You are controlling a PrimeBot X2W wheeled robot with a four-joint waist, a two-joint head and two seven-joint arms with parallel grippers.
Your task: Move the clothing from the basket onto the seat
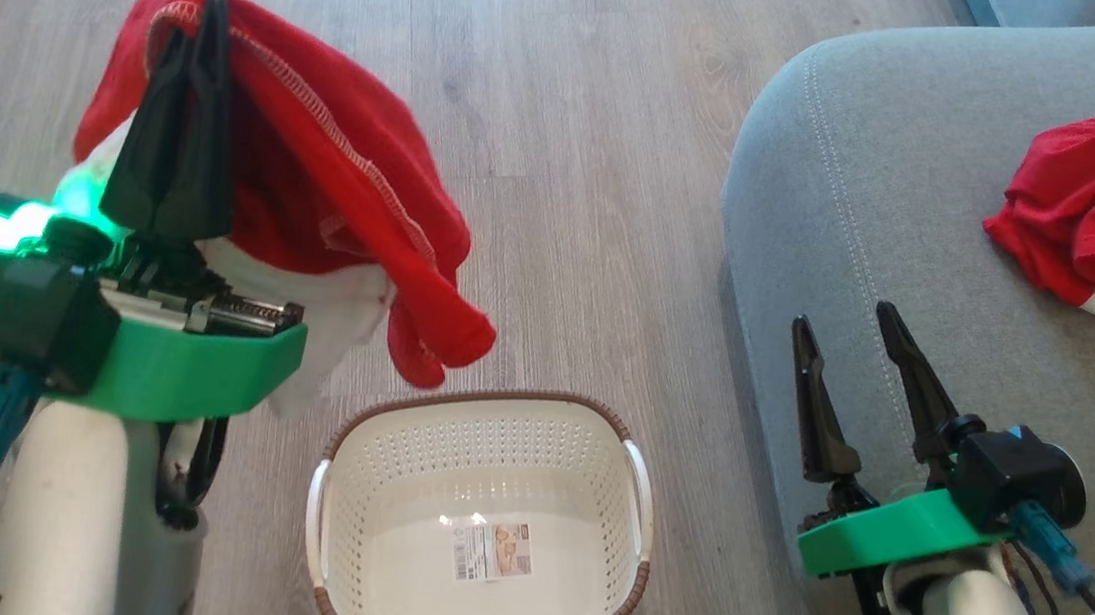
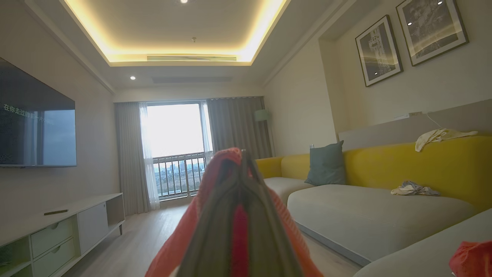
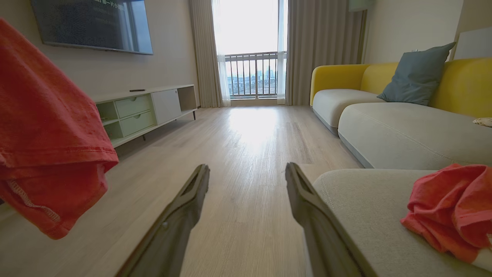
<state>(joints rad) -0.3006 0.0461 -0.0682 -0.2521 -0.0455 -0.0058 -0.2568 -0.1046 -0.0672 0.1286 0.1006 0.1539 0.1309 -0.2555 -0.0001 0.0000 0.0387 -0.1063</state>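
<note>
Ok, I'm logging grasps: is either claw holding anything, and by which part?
The left claw is shut on a red shirt, pinched near its stitched hem. The right claw is open and empty.

Looks like the living room of a home. Shows in a wall-mounted television (image 2: 36,127) above a low pale console (image 3: 142,109) with green drawers, a long sofa (image 2: 384,215) with grey seats and yellow backs, a blue-grey cushion (image 2: 326,163) propped on it, and framed pictures (image 2: 378,50) on the wall. Also floor-length curtains (image 2: 236,129) beside a glazed balcony door (image 2: 175,130) with railing and city view, wood-look plank floor (image 3: 250,154), and a recessed ceiling (image 2: 177,27) with warm cove lighting.
</note>
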